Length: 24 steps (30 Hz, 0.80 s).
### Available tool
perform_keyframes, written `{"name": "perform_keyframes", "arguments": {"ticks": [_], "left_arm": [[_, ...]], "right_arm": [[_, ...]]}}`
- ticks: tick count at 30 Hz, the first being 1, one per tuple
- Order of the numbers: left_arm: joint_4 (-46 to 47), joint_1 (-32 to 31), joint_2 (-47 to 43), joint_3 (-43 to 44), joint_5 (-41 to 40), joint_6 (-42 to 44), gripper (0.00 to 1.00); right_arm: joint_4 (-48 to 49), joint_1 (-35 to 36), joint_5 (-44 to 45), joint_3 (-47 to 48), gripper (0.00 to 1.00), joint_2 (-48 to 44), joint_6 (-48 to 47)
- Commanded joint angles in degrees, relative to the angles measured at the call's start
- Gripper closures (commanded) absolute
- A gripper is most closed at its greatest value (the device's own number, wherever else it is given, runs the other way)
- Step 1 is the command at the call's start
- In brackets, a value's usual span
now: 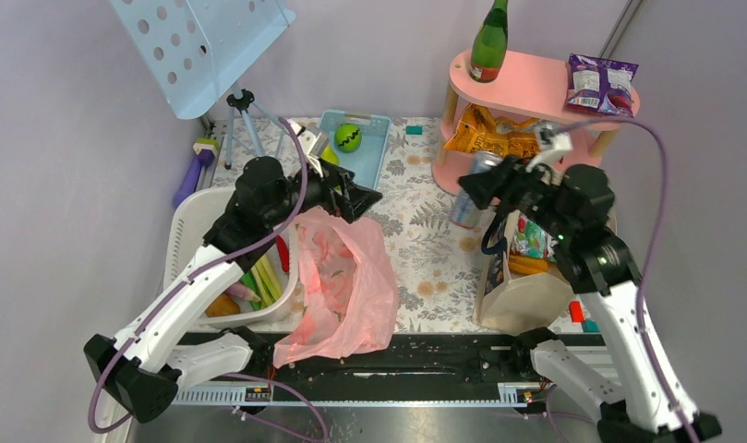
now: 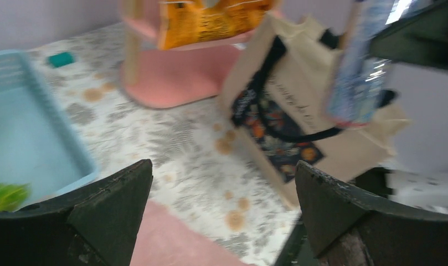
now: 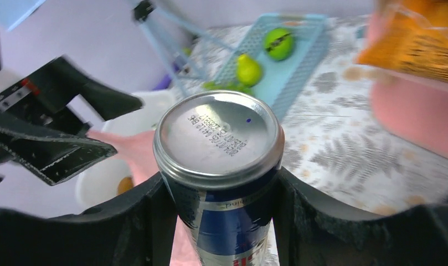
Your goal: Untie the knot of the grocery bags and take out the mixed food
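One smooth, cylindrical drink can (image 3: 219, 138) is sitting clamped in the right gripper (image 3: 221, 208); the left gripper (image 2: 221, 177) is gaping wide above the crinkly pink bag (image 1: 346, 277).

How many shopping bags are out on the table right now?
2. A pink plastic bag lies near the front edge, beside the white basket; a beige canvas tote stands at the right, in front of the pink shelf. More could be hidden from view.
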Motion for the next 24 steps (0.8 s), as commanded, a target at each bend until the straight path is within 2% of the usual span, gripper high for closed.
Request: {"name": "perform_keyframes", "arguments": {"ticks": [1,3,7,11,15,21,23,24], "left_arm": [[15.72,-0.90,1.49,1.52,15.72,-14.18,0.01],[19.27,-1.01,2.14,0.66,17.63,-18.11,0.01],[21.75,-1.92,3.89,0.68,20.76,-20.30,0.01],[20.82,-3.18,5.76,0.83,20.89,-19.58,0.01],[14.10,-4.43,7.57,2.96,17.72,-15.85,0.01],[14.95,-6.12,8.56,3.20,16.02,-15.50,0.01],[15.30,-6.43,8.64,3.23,15.10,-15.64,0.07],[15.64,-6.50,8.65,3.15,14.65,-15.73,0.14]], "right_arm": [[18.53,10.07,1.25,2.79,1.00,5.51,3.07],[25.06,13.84,0.80,3.35,1.00,8.06,5.50],[30.49,19.45,1.37,5.91,1.00,12.94,6.50],[33.21,21.92,-0.54,8.38,1.00,16.75,8.15],[33.95,24.00,-1.50,9.97,1.00,18.41,8.44],[34.78,25.31,-1.78,9.86,1.00,19.43,9.34],[34.65,25.59,-1.67,9.64,1.00,19.42,9.39],[34.18,25.64,-1.43,9.61,1.00,19.50,9.34]]}}
